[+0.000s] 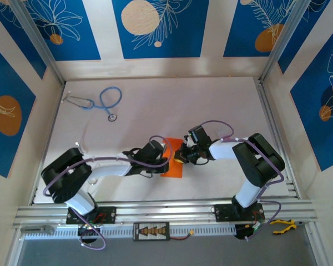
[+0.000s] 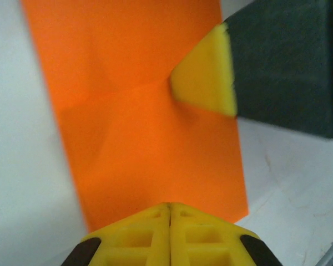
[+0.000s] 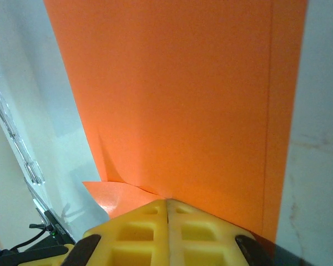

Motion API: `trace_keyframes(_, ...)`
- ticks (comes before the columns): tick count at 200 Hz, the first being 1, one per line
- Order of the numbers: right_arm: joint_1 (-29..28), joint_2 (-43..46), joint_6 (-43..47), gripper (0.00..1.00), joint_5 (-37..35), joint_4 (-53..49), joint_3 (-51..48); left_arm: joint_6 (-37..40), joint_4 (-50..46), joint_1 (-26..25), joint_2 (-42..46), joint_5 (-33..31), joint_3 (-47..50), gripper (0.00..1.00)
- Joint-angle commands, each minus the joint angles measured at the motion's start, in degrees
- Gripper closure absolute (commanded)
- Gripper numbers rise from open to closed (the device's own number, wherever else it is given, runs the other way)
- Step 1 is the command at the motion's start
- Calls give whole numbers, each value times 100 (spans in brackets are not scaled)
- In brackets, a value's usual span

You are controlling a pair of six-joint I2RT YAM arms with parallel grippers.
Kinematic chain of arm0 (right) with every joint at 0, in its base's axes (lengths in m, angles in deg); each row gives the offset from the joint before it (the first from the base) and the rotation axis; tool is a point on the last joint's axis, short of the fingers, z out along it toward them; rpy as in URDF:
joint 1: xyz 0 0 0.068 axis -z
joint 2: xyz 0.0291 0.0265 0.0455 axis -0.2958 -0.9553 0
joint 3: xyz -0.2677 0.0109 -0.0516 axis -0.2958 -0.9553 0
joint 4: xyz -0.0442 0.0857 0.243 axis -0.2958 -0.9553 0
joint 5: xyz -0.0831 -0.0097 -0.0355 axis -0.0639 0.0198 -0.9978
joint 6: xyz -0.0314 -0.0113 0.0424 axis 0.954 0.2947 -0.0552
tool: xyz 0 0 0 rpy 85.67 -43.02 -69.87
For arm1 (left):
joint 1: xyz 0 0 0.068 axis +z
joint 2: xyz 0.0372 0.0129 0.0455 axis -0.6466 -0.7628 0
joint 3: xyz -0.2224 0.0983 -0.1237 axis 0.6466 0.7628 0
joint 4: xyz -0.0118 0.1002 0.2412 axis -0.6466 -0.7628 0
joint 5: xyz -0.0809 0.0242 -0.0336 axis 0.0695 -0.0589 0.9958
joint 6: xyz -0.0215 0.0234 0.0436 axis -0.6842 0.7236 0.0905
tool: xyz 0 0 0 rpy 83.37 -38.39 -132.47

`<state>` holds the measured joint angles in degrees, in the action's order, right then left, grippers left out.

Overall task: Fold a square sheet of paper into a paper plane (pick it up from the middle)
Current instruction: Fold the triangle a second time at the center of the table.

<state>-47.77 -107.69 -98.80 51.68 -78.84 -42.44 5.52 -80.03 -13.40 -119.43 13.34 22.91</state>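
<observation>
Since the white bench (image 1: 155,100) is the largest item, we log it first: smooth and matte. Left arm (image 1: 108,169) and right arm (image 1: 233,149) reach inward and meet over the front middle. Blue stethoscope (image 1: 111,116), a looped tube, lies far left. The square sheet of paper (image 1: 172,168) lies flat between the arms. It is thin, bright orange, a narrow rectangle with faint diagonal creases, its long axis running front to back, slightly tilted. Left jaws are clenched, their yellow ribbed pads (image 2: 169,233) at one edge. Right jaws are clenched, tips on the sheet. Whether either pinches paper, we cannot tell.
</observation>
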Motion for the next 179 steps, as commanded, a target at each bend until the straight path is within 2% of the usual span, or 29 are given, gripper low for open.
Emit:
trace_keyframes(1,38,-114,10,100,-354,-687,-178,201,-136,34,-336,106,-233,92)
trace_keyframes(28,37,-89,2,100,-372,-690,-214,1,-59,33,-373,71,126,93)
trace_keyframes(86,99,-87,45,100,-400,-739,-222,-485,498,26,227,209,1260,94)
trace_keyframes(148,130,-96,46,100,-384,-747,-231,-8,-628,34,816,-214,933,95)
trace_keyframes(179,130,-96,28,100,-375,-734,-223,102,-645,43,848,-238,690,95)
